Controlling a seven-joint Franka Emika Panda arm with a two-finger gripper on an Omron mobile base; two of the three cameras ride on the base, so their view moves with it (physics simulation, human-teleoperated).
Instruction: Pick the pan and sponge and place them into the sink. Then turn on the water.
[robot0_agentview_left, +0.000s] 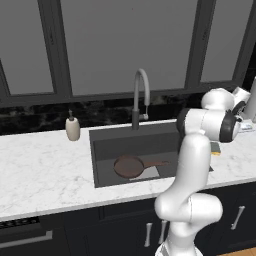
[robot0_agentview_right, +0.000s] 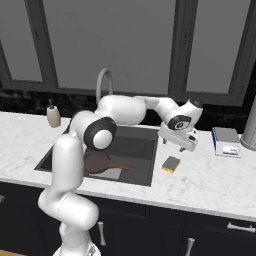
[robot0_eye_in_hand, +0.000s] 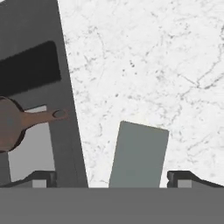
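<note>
Currently the wide-open two-finger gripper (robot0_agentview_right: 184, 145) hovers above the small yellow, grey-green-topped sponge (robot0_agentview_right: 171, 164), which lies on bare white marble counter (robot0_agentview_right: 210, 175) at three o'clock of the dark grey sink (robot0_agentview_right: 145, 177), holding the reddish-brown pan (robot0_agentview_left: 129, 166).

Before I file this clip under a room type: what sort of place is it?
A kitchen, rendered: a marble counter holds a sink with an arched faucet, a soap bottle beside it, a pan in the basin and dark cabinets below.
</note>
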